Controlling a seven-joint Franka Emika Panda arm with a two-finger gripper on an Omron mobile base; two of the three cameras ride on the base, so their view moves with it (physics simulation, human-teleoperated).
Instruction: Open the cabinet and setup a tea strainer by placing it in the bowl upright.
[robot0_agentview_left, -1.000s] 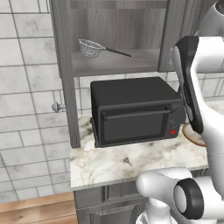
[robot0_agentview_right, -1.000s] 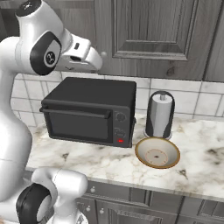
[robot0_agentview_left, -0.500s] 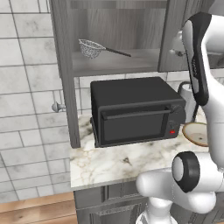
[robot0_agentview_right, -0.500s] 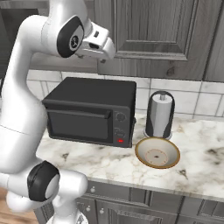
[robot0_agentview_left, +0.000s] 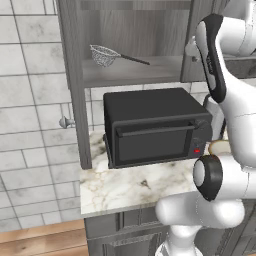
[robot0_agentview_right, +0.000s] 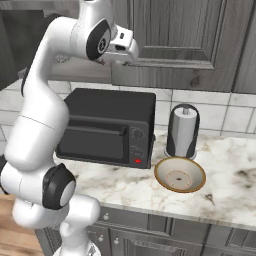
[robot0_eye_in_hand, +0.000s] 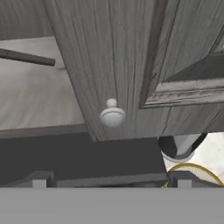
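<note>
The cabinet (robot0_agentview_left: 73, 75) has its left door swung open, baring a grey shelf (robot0_agentview_left: 130, 72). On that shelf lies the tea strainer (robot0_agentview_left: 104, 55), mesh cup to the left, dark handle (robot0_eye_in_hand: 27, 57) pointing right. The right door (robot0_agentview_right: 175, 35) is closed; its round knob (robot0_eye_in_hand: 112, 115) sits dead ahead of my gripper (robot0_eye_in_hand: 111, 183), which is open with nothing between its wide-apart fingertips (robot0_eye_in_hand: 39, 181). From the right base view the hand (robot0_agentview_right: 125, 47) hovers at that door's lower left corner. The tan bowl (robot0_agentview_right: 180, 175) rests empty on the counter, right of the oven.
A black toaster oven (robot0_agentview_right: 107, 130) fills the counter under the cabinet. A white-topped cylinder (robot0_agentview_right: 183, 131) stands just behind the bowl. The marble counter (robot0_agentview_left: 130, 185) has bare room in front of the oven. The open door's knob (robot0_agentview_left: 65, 121) sticks out at the left.
The arm has swung up and to the right, carrying the hand from beside the open shelf to the closed right door. The fingers stayed open.
</note>
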